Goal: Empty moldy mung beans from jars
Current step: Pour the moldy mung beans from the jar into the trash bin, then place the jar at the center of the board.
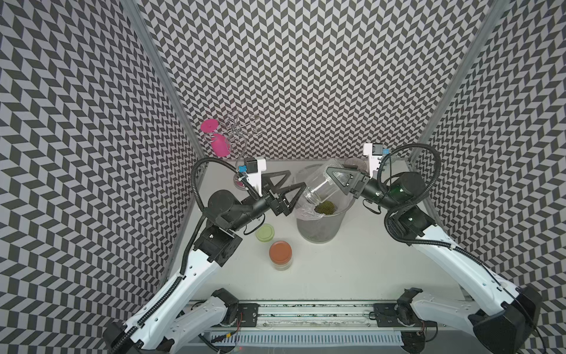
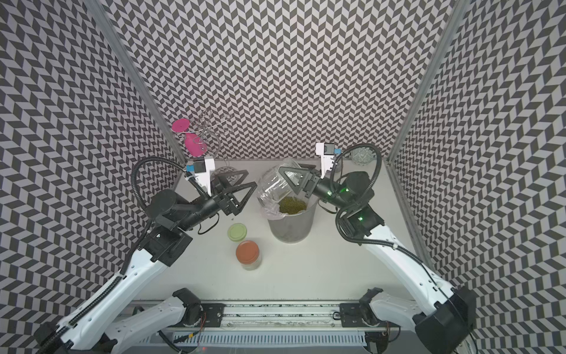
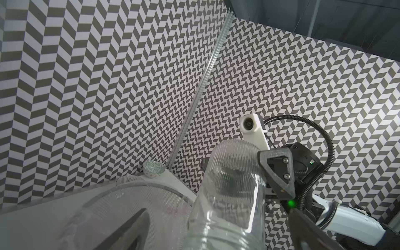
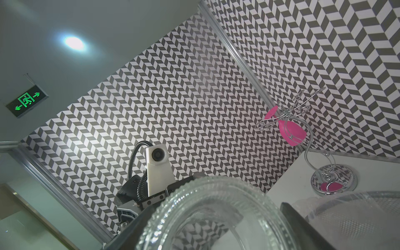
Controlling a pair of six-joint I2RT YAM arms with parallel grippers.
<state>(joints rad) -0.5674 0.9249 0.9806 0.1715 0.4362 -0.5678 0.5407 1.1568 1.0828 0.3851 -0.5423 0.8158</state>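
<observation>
booth walls (image 1: 306, 76) all round, grey-white chevron print. worktop (image 1: 352, 269) is plain white, with a rail (image 1: 306, 309) along the near edge.

grey mesh bin (image 1: 318, 228) with a clear plastic liner stands upright mid-back on the worktop. wire rack (image 4: 333, 178) sits in the back left corner with a pink goblet (image 1: 219, 144) hung upside down on it. small patterned bowl (image 2: 363, 154) is in the back right corner.

open jar (image 1: 320, 187) is ribbed clear glass with its mouth uncovered. it's tipped well over above the bin, mouth down toward the left arm's side, base up toward the right arm. closed jar (image 1: 280, 254) stands upright on the worktop, nearer me and left of the bin. its orange-brown lid is on and the glass looks pale and clear. pale green lid (image 1: 265, 233) lies flat on the worktop just beside the closed jar, small gap between. mung beans (image 1: 325, 207) are an olive-green heap inside the liner, right below the open jar's mouth.

left arm (image 1: 190, 275) comes in from the near left, elbow raised, wrist aimed at the bin. right arm (image 1: 453, 263) mirrors it from the near right.

left claw (image 1: 288, 185) has its fingers spread wide and holds nothing. the tips are just beside the open jar's mouth end; i can't tell if they touch. right claw (image 1: 332, 184) is clamped across the open jar's ribbed body, one finger on top. i can't see the other finger under the glass.
</observation>
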